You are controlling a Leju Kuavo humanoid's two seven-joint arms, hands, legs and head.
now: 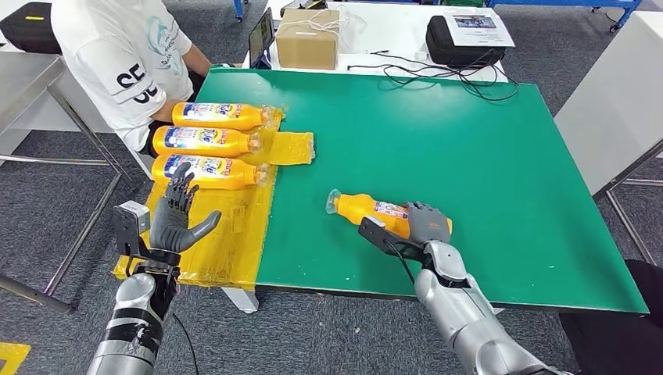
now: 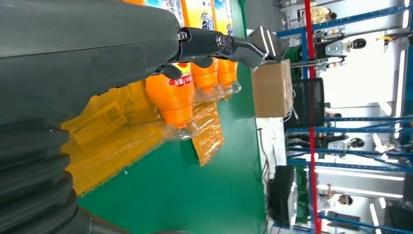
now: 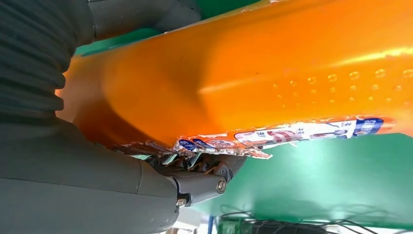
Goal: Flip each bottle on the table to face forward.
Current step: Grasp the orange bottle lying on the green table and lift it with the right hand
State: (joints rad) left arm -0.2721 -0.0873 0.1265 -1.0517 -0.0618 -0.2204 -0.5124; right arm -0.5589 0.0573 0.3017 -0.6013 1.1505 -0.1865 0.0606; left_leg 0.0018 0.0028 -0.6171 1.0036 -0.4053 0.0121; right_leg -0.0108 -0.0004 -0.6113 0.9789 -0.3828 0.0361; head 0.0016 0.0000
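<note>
Grey carpet (image 1: 328,336), white side tables (image 1: 406,31)

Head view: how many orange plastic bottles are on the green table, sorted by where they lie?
Orange plastic bottles lying on the yellow plastic sheet: 3
Orange plastic bottle gripped by the right hand on the green table: 1
Total: 4

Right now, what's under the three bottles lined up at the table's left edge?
The three bottles lie on a crinkled yellow plastic sheet, which covers the green table there and hangs over its edge. What lies directly beneath each bottle is hidden.
</note>
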